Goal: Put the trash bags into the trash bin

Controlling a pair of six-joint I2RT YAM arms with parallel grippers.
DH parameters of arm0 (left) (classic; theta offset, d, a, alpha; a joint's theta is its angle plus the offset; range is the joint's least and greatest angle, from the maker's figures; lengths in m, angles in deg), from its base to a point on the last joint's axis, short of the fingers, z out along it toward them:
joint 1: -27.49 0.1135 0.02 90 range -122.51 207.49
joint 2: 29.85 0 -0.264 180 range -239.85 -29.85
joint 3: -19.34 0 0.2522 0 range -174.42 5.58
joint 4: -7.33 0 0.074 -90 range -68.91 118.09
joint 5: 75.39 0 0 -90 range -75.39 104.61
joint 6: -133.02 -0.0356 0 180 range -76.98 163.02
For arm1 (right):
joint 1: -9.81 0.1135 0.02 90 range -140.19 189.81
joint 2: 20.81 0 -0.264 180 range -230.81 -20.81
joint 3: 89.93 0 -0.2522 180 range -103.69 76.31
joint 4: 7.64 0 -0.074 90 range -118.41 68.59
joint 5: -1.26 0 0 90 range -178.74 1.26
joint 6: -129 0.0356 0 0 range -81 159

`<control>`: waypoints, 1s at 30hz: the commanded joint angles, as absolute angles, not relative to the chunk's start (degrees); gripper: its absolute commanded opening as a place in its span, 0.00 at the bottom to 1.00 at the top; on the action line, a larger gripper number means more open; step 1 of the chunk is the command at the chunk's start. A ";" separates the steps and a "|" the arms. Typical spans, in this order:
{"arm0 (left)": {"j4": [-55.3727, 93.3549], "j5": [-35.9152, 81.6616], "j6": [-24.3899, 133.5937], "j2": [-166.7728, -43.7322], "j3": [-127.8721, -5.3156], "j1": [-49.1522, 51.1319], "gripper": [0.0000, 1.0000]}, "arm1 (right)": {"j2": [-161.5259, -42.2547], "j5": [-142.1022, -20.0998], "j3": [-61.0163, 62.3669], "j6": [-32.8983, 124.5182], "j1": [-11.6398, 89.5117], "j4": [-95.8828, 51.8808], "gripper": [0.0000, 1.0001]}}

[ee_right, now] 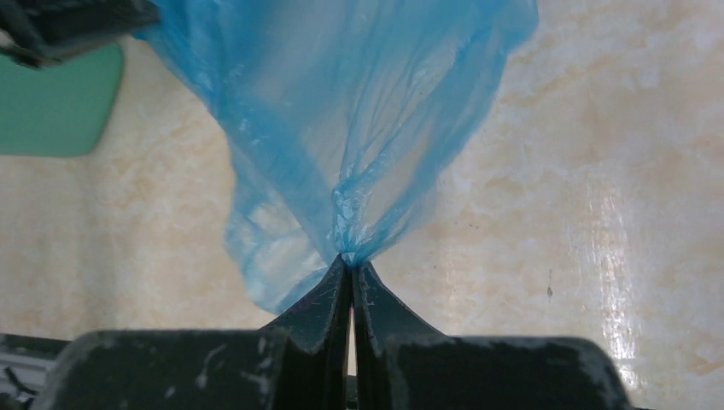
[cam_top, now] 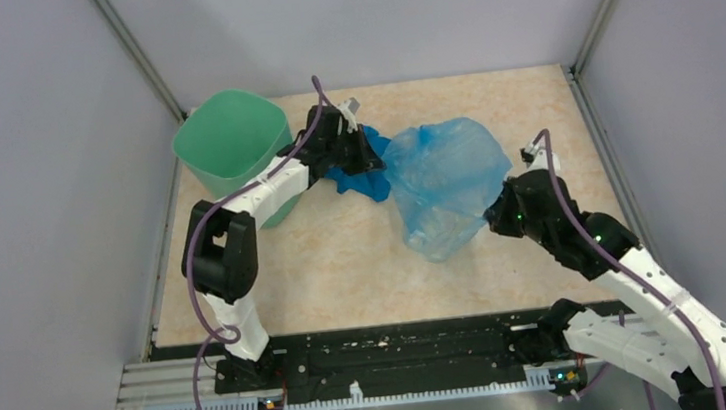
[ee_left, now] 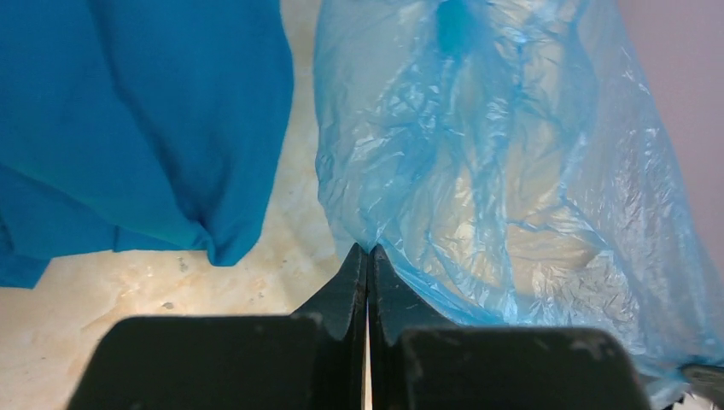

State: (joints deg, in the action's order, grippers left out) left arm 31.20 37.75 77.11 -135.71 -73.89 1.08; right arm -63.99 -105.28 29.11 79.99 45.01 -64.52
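Observation:
The translucent light-blue trash bag (cam_top: 447, 182) is stretched between my two grippers above the table's middle. My left gripper (cam_top: 378, 159) is shut on its left edge; in the left wrist view the film (ee_left: 495, 171) bunches right at the pinched tips of the left gripper (ee_left: 368, 249). My right gripper (cam_top: 497, 214) is shut on the bag's right side, where the plastic (ee_right: 341, 102) gathers into a twist at the closed tips of the right gripper (ee_right: 348, 260). The mint-green trash bin (cam_top: 232, 142) stands upright at the back left, beside the left arm, and appears in the right wrist view (ee_right: 51, 111).
A darker, opaque blue crumpled sheet (cam_top: 357, 180) lies on the table under the left gripper, between bin and bag, also filling the left wrist view's upper left (ee_left: 137, 120). Grey enclosure walls ring the marbled table (cam_top: 325, 269).

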 commanded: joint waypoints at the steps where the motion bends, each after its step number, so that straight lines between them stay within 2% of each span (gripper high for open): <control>1: 34.15 43.22 72.93 -133.72 -78.42 -0.35 0.00 | -63.93 -105.46 16.86 76.58 45.82 -67.34 0.00; 3: 35.17 43.84 71.86 -132.51 -78.67 -1.38 0.12 | -65.54 -104.53 11.25 75.10 45.84 -68.11 0.00; 5: 35.44 43.67 71.07 -130.50 -78.33 -2.37 0.31 | -69.21 -103.49 5.87 73.39 45.82 -69.04 0.00; 8: 36.54 43.53 70.35 -127.55 -78.28 -3.16 0.44 | -74.64 -101.70 0.38 71.42 45.82 -68.88 0.00; 11: 38.57 42.11 68.83 -123.99 -78.38 -3.22 0.53 | -79.16 -100.94 -1.90 70.59 45.84 -66.99 0.00; 16: 43.09 38.16 63.94 -117.22 -77.71 -3.31 0.65 | -85.74 -100.82 -5.57 69.76 45.78 -64.41 0.00; 22: 40.62 42.15 59.10 -108.30 -71.80 -4.83 0.73 | -91.16 -98.11 -8.30 69.59 45.80 -61.65 0.00; 30: 40.65 42.55 54.32 -106.41 -67.48 -10.52 0.82 | -93.73 -97.34 -11.32 69.07 45.81 -61.54 0.00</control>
State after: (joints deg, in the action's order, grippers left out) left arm 42.09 41.97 58.14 -106.75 -70.08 -7.12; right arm -93.06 -98.17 -7.50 70.20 45.05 -63.78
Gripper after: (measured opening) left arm 0.804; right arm 0.005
